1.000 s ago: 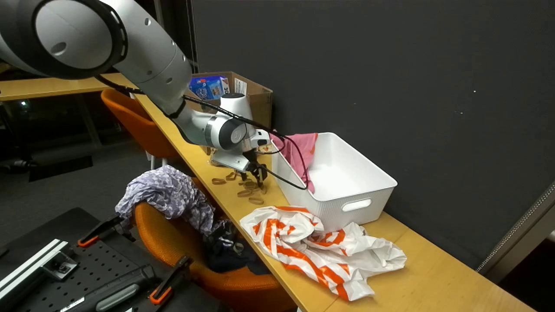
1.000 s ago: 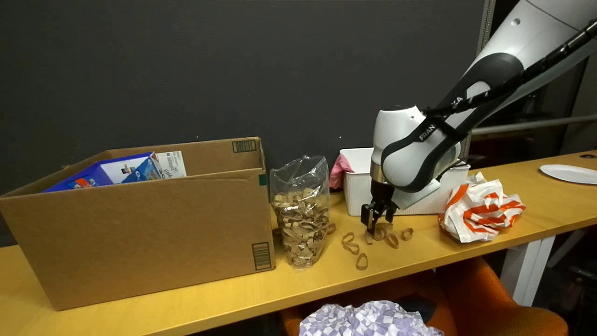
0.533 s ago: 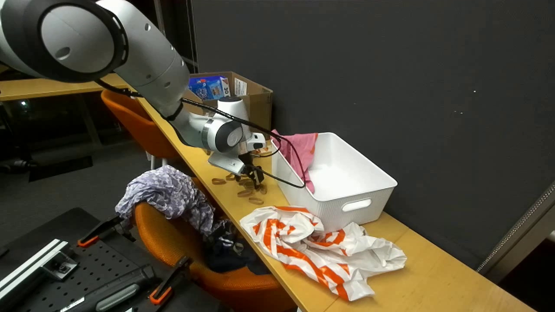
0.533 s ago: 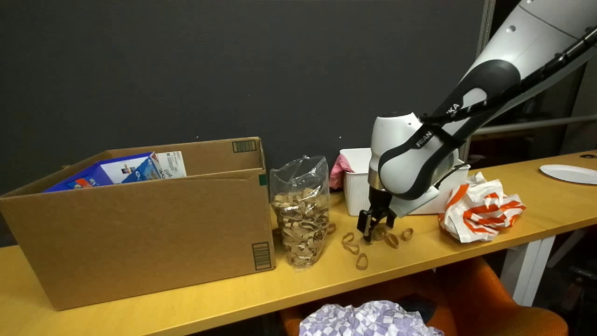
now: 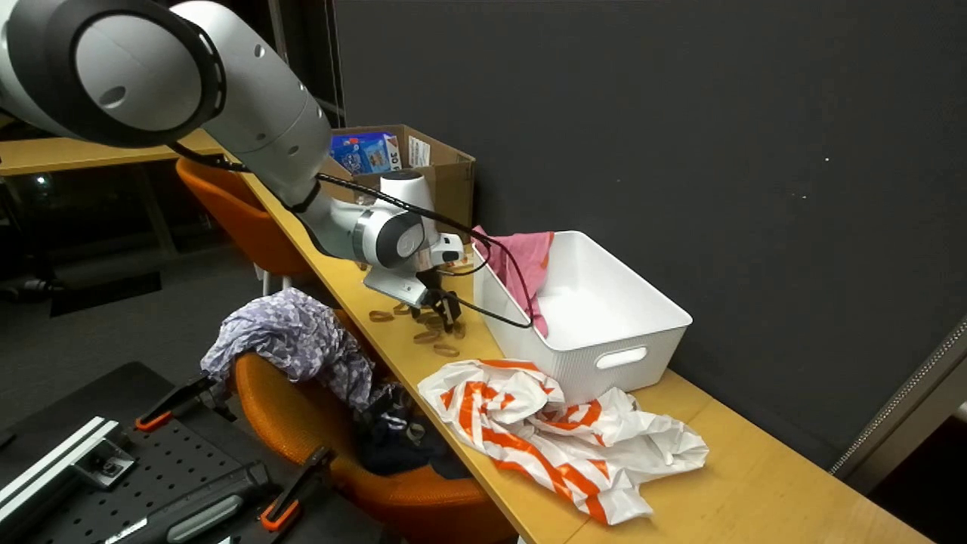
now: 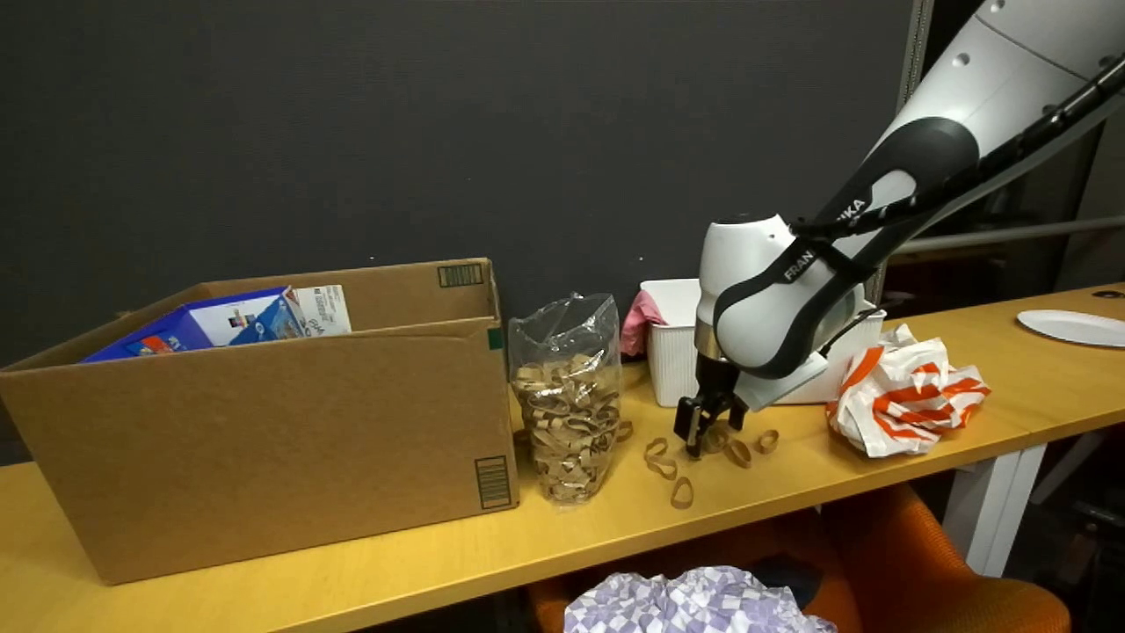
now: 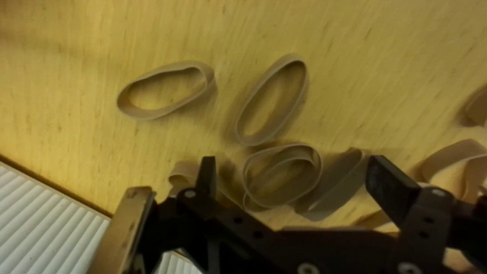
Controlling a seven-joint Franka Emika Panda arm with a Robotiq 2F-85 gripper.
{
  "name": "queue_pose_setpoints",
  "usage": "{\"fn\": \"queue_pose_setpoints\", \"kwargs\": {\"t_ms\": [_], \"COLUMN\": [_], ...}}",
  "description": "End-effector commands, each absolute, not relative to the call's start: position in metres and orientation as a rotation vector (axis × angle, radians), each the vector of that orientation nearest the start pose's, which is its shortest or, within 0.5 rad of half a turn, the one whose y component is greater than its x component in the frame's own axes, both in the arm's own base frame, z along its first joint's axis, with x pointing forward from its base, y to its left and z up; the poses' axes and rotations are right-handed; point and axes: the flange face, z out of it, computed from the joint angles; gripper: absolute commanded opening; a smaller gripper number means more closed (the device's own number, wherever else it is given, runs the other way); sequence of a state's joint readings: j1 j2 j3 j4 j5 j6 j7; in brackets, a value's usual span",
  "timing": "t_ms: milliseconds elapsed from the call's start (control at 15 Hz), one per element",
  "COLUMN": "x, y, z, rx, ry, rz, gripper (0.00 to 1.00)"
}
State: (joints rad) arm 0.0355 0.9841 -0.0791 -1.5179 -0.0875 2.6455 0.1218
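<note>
Gripper (image 7: 290, 173) low over the table (image 7: 399, 68), its squared black fingers (image 7: 206, 175) standing wide apart and clasping nothing; in the wrist view a cluster of flat tan bands (image 7: 335, 188) lies on the table in the gap between them, though contact with either fingertip cannot be judged. Within the cluster, a rounded coil (image 7: 279, 156) shows a second turn inside its rim. Just beyond stand two single loops on edge: a narrow oval (image 7: 254, 139) slanting across the view and a broader oval (image 7: 142, 113) with a kinked end. All have a matte, rubber-like surface; the wood beneath is pale yellow with fine, streaked grain. Near the bands stands a white plastic bin (image 7: 45, 228), rectangular with rounded corners, finely ribbed outside and smooth within, an oval slot cut through its end wall; a limp pink cloth (image 5: 536, 253) drapes over its rim. Just beside the bin lies a crumpled white bag (image 5: 559, 446) with glossy orange stripes. In an exterior view, an upright clear bag (image 6: 571, 431), wrinkled and shiny at its top, is packed with similar bands, beside a large, plain brown cardboard box (image 6: 308, 457) holding a blue printed package (image 6: 268, 323). Below the table's front edge, an orange chair (image 5: 279, 408) with a coarsely textured cover carries a crumpled lilac-checked cloth (image 5: 295, 332) over its back. Farther off are a smooth white plate (image 6: 1077, 327), its outline elliptical in perspective, and a matte charcoal wall (image 5: 680, 151).
</note>
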Motion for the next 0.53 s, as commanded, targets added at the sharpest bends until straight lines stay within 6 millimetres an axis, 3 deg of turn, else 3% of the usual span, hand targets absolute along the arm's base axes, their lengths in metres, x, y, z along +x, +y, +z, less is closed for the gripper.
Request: {"fn": "queue_pose_setpoints", "kwargs": {"t_ms": [0,333,400,467], "x": [0.7157,0.7214,0.7228,0.7240], "y": [-0.0234,-0.0320,-0.0327,-0.0333], "z": [0.0861,0.0813,0.0809,0.0804], "rx": [-3.256,-3.285,-3.289,-3.291], "ry": [0.080,0.072,0.071,0.070], "rz": [-0.229,-0.214,-0.211,-0.212], "gripper": [1.00,1.00,0.75,0.72]}}
